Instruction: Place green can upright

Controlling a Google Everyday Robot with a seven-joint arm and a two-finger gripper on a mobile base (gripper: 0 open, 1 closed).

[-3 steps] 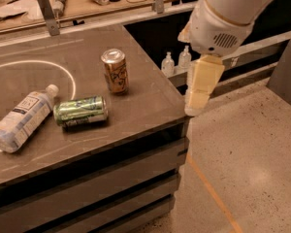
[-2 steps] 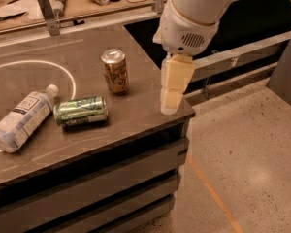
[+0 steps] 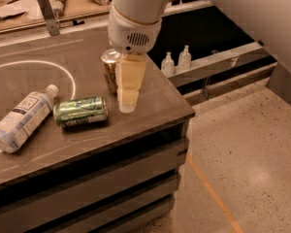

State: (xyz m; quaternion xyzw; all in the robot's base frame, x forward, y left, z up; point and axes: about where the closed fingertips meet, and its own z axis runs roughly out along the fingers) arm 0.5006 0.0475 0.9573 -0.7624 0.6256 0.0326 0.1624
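Observation:
The green can [image 3: 81, 111] lies on its side on the grey counter [image 3: 155, 106], its silver top facing left, next to the cap of a clear bottle. My gripper [image 3: 127, 101] hangs from the white arm above the counter, just right of the green can and in front of the orange-brown can [image 3: 109, 69], which stands upright and is partly hidden by it. The gripper holds nothing.
A clear plastic bottle with a white label [image 3: 22, 119] lies on its side at the left. A white painted circle [image 3: 63, 69] marks the counter. Two small pump bottles [image 3: 176, 61] stand on a lower shelf to the right. The counter edge drops to speckled floor.
The arm has swung left from beyond the counter's right edge to over the counter, now in front of the orange-brown can. The cans and bottle have not moved.

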